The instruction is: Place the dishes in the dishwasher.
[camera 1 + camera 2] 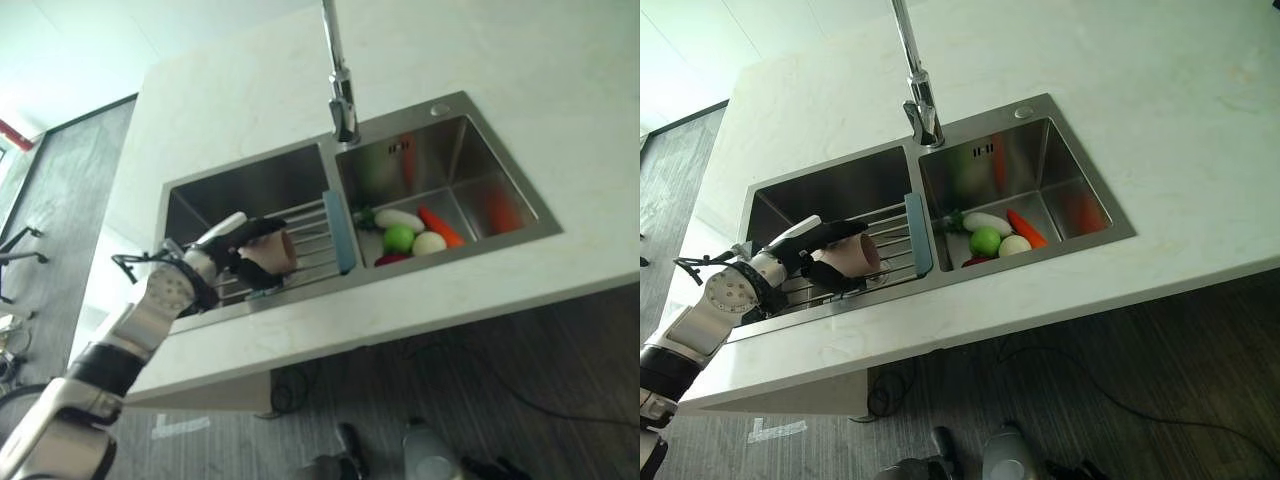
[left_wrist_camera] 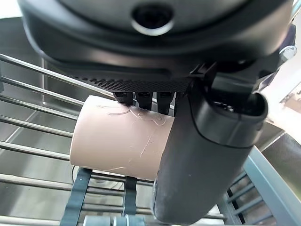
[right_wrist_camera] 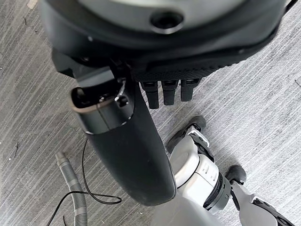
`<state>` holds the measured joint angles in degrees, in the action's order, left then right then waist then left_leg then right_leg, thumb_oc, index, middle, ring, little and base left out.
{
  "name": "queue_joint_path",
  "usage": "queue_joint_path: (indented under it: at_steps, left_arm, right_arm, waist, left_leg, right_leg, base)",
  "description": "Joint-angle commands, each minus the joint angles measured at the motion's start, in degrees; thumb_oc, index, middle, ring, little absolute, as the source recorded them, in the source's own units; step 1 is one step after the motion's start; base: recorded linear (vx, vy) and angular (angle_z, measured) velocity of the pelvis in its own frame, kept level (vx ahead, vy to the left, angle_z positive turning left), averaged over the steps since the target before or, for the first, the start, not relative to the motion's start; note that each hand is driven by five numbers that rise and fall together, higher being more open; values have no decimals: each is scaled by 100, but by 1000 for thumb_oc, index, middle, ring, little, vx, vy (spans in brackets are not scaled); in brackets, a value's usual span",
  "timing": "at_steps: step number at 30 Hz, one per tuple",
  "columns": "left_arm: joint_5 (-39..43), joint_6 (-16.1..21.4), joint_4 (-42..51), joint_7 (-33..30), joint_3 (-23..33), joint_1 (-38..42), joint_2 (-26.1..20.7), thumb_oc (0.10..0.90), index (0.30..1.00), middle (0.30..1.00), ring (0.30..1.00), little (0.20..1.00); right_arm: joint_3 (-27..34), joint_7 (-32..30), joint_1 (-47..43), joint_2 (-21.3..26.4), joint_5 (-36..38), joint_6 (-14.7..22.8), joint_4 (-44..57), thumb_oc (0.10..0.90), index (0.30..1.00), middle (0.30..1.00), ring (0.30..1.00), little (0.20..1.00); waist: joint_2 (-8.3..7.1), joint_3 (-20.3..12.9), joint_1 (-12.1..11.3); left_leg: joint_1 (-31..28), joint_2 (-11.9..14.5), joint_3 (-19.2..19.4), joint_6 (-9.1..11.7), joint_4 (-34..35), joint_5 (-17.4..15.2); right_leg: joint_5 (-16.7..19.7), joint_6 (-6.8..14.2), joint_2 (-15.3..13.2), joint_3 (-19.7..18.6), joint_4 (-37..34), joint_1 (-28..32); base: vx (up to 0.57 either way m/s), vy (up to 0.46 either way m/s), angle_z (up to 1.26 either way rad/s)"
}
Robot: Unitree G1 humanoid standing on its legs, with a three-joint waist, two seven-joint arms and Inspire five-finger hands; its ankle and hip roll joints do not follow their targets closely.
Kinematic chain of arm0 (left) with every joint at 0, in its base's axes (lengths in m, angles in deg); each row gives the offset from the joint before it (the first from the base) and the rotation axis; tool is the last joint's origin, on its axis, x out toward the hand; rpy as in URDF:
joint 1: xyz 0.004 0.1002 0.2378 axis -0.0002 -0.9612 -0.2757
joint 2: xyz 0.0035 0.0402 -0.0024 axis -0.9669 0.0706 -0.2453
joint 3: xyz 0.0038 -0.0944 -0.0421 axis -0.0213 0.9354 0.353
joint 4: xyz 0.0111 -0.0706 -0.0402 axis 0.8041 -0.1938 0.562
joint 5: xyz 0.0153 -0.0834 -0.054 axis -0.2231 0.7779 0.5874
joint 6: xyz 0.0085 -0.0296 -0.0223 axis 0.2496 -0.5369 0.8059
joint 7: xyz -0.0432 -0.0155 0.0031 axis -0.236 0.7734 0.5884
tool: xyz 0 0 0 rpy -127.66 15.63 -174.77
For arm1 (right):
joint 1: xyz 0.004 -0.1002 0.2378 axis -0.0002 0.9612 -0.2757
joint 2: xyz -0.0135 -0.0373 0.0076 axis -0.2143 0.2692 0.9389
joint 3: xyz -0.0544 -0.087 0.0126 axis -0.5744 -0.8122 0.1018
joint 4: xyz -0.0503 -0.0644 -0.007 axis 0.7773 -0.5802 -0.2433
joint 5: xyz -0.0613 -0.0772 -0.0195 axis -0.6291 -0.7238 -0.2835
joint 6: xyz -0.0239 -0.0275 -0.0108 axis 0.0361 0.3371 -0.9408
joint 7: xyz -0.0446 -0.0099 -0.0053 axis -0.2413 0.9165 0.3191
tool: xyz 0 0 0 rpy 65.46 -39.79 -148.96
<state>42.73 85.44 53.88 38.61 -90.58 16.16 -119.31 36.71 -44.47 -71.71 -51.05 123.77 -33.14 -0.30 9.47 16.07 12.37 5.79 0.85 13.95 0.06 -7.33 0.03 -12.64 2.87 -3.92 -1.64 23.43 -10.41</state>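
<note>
We counted one double-bowl stainless steel sink (image 1: 470, 150) set in one pale stone worktop (image 1: 560, 70), with one tall chrome tap (image 1: 342, 100) behind the divider. One wire drying rack with a blue end strip (image 1: 338, 232) lay across the left bowl. On it we counted one pinkish-beige cylindrical cup (image 2: 120, 139). In the right bowl we counted five pieces of produce: one long white vegetable (image 1: 400, 219), one orange carrot (image 1: 440, 227), one round green fruit (image 1: 398, 238), one pale round piece (image 1: 429, 243), and one small dark red piece (image 1: 390, 259). We counted two dark robot hands: the left hand (image 1: 240, 250) and the right hand (image 3: 127, 141).
</note>
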Motion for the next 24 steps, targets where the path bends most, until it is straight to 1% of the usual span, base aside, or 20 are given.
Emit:
queue_joint_path:
  at_steps: [1, 6, 11, 14, 16, 18, 19, 22, 23, 24]
  left_arm:
    - [147, -149, 87, 174, 311, 336, 26, 800, 900, 900, 900, 900]
    - [41, -418, 139, 265, 235, 394, -49, 800, 900, 900, 900, 900]
    - [-550, -240, -12, 252, 177, 394, -203, 800, 900, 900, 900, 900]
    - [-959, -222, -95, 319, 116, 417, -264, 800, 900, 900, 900, 900]
    - [-1244, -343, -168, 337, 47, 475, -305, 800, 900, 900, 900, 900]
    - [-1329, -428, -233, 380, 30, 476, -340, 800, 900, 900, 900, 900]
    - [-1359, -590, -288, 464, 18, 490, -389, 800, 900, 900, 900, 900]
    - [-1433, -682, -376, 553, -2, 511, -413, 800, 900, 900, 900, 900]
    - [-1510, -715, -443, 616, -21, 490, -414, 800, 900, 900, 900, 900]
    - [-1680, -802, -572, 845, -51, 464, -431, 800, 900, 900, 900, 900]
  right_arm:
    - [71, -5, 215, 201, 36, 126, 221, 800, 900, 900, 900, 900]
    - [51, 37, 161, 297, 80, 155, 306, 800, 900, 900, 900, 900]
    - [41, 82, 124, 356, 121, 189, 412, 800, 900, 900, 900, 900]
    - [5, 54, 92, 378, 133, 171, 455, 800, 900, 900, 900, 900]
    - [0, 56, 48, 405, 124, 148, 454, 800, 900, 900, 900, 900]
    - [-5, 69, 41, 425, 125, 148, 446, 800, 900, 900, 900, 900]
    - [-10, 81, 30, 455, 129, 134, 460, 800, 900, 900, 900, 900]
    - [-38, 77, 7, 474, 147, 127, 482, 800, 900, 900, 900, 900]
    - [-48, 78, -3, 483, 156, 124, 497, 800, 900, 900, 900, 900]
    - [-73, 81, -30, 495, 156, 124, 527, 800, 900, 900, 900, 900]
  waist:
    - [-44, -234, 75]
    - [39, -118, 84]
    - [77, -1, 90]
    - [75, 59, 90]
    - [70, 118, 86]
    - [76, 151, 78]
    - [92, 181, 64]
    - [104, 196, 52]
    - [110, 204, 45]
    - [123, 215, 30]
  left_leg:
    - [156, -149, -347, 102, -986, -1180]
    - [222, -178, -361, 118, -986, -1138]
    - [310, -208, -376, 131, -986, -1104]
    - [352, -208, -366, 132, -986, -1092]
    - [392, -210, -363, 134, -986, -1078]
    - [411, -216, -365, 137, -986, -1065]
    - [427, -223, -378, 145, -986, -1050]
    - [440, -226, -380, 143, -986, -1042]
    - [445, -232, -388, 144, -986, -1035]
    - [462, -239, -397, 147, -986, -1022]
  right_leg:
    - [493, 686, -241, 269, -625, -8]
    - [499, 678, -268, 268, -625, -68]
    - [519, 688, -297, 282, -625, -147]
    - [530, 692, -312, 298, -625, -186]
    - [537, 690, -321, 316, -625, -217]
    - [542, 690, -328, 329, -625, -228]
    - [547, 693, -340, 356, -625, -234]
    - [547, 692, -351, 378, -625, -237]
    - [548, 692, -354, 389, -625, -236]
    - [548, 692, -360, 408, -625, -238]
  base:
    - [-3, 36, -3]
    - [-12, 28, -2]
    - [-12, 21, -4]
    - [0, 0, 0]
    - [-40, 15, -5]
    - [-38, 16, -2]
    - [0, 0, 0]
    - [0, 0, 0]
    - [0, 0, 0]
    - [0, 0, 0]
